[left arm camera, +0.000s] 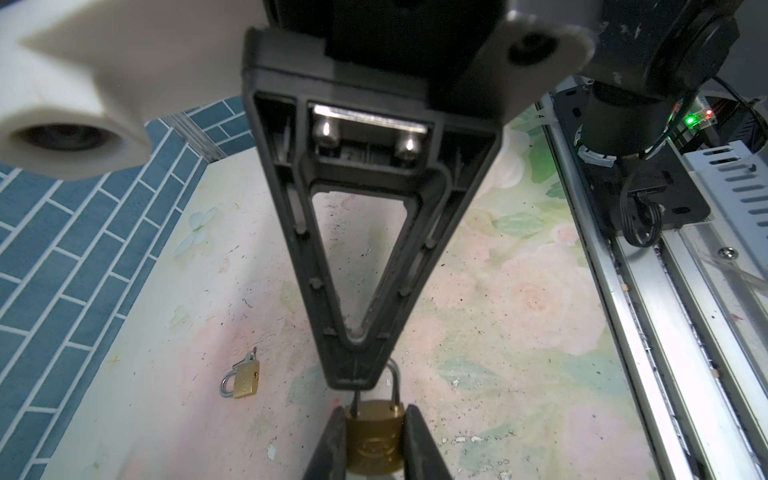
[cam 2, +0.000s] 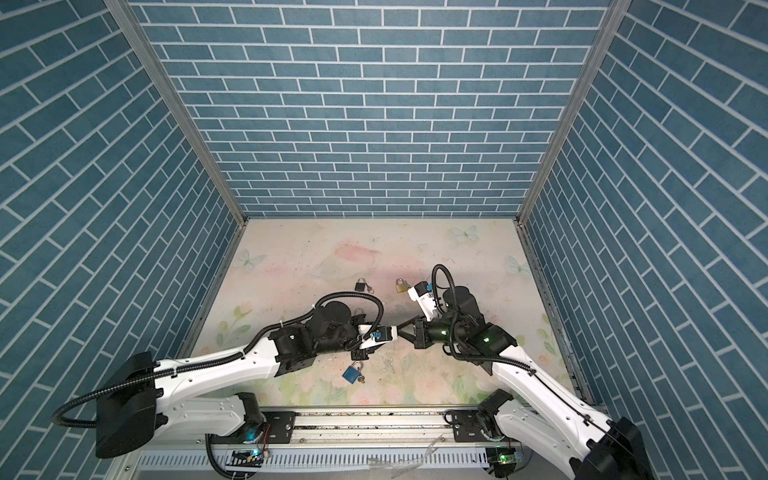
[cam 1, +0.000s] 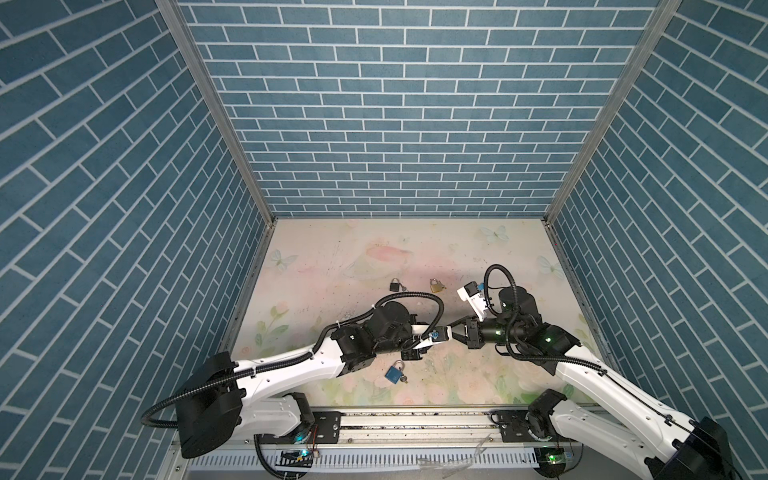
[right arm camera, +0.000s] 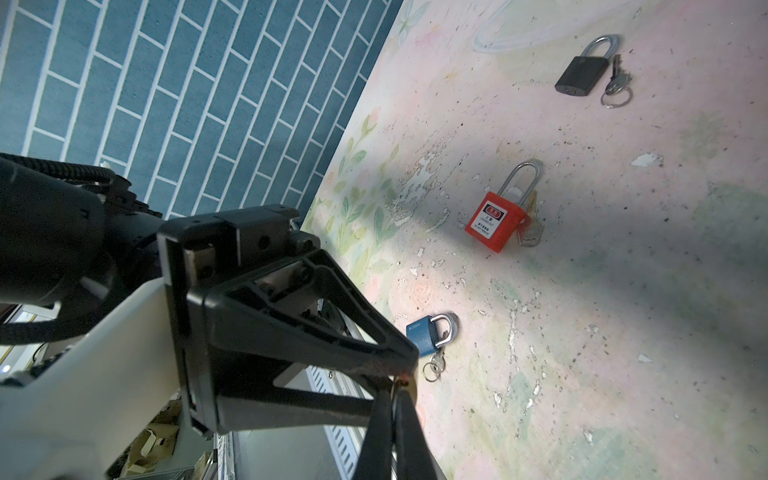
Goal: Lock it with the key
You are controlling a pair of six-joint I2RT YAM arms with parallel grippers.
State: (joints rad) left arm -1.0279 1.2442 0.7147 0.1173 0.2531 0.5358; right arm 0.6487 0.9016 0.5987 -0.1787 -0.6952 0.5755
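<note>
The mounting rail (cam 1: 415, 428) is running along the near edge, and both arms are rising from it and leaning inward over the flowered table (cam 1: 332, 257). The left arm (cam 1: 291, 365) is stretching low from the near left toward the centre, with its wrist rolled so that the white camera mount is sitting on top. The right arm (cam 1: 590, 372) is climbing from the near right and bending at the wrist, so the right gripper (cam 1: 452, 326) is pointing level at its partner. The two are meeting tip to tip above the table's middle.

The left gripper (left arm camera: 375, 415) is clamping the body of a brass padlock (left arm camera: 374, 442), with the shackle turned toward the right gripper. That gripper's jaws are pressing together at the shackle's top; whether they are pinching it cannot be told.

A blue padlock (cam 1: 393, 373), a black padlock (cam 1: 395, 286), a red padlock (right arm camera: 496, 222) and a second brass padlock (cam 1: 435, 286) are lying on the table, each with keys beside it.
</note>
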